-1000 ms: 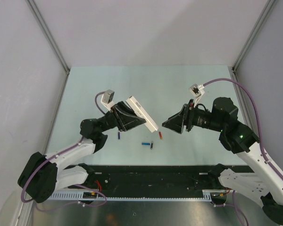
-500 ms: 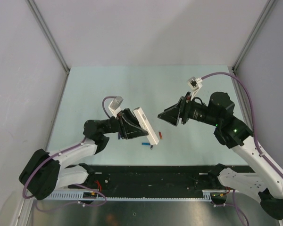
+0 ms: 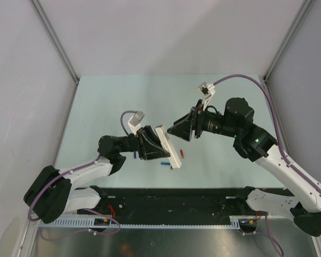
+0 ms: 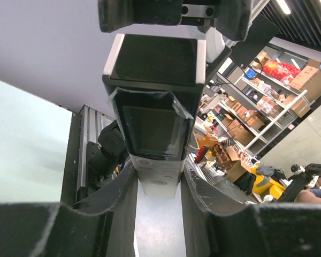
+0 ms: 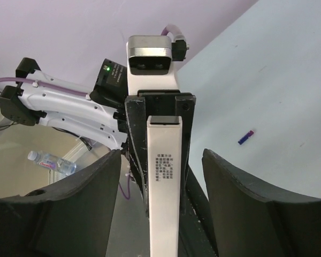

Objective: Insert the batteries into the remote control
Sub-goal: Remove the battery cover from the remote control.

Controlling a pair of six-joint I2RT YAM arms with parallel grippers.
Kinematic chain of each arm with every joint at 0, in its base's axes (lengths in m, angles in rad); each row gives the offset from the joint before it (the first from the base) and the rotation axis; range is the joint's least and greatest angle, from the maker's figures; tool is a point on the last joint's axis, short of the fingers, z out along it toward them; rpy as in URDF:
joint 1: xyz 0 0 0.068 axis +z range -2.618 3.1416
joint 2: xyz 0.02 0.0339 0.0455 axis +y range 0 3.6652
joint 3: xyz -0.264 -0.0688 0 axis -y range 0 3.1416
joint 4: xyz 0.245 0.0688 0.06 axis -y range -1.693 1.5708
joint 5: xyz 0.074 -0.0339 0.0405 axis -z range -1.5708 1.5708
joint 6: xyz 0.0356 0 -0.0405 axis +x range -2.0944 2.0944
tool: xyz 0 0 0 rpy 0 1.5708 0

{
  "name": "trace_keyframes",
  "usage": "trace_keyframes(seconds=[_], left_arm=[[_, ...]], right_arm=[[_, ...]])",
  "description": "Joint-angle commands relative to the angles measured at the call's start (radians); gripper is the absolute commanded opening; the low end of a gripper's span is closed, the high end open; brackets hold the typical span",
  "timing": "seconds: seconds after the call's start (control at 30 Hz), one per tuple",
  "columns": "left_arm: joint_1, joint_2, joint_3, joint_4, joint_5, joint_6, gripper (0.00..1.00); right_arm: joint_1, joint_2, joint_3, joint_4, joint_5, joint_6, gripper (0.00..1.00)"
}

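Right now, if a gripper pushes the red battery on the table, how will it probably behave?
The red battery is a thin cylinder lying on its side on the smooth table, so a sideways nudge would probably roll it. It looks tiny beside the remote control, so it is likely light and may skid away easily.

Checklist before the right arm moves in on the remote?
1. Left gripper clamped on remote: ok.
2. Right gripper open and empty: ok.
3. Remote's end centred in the right gripper's opening, right wrist view: ok.
4. Battery in hand for loading: not ok; red battery and blue battery lie on the table.
5. Battery compartment open: cannot tell.
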Motion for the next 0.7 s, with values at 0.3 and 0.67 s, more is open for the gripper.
trace_keyframes(seconds=[0.3,0.67], left_arm=[[-0.023,0.008,0.031,0.37,-0.004,0.011,0.0],[-0.023,0.002,0.029,0.371,-0.005,0.011,0.0]], right_arm=[[0.07,0.049,0.072,-0.078,0.1,-0.091,0.63],[0.085,0.064,0.072,-0.095,0.1,-0.1,0.51]])
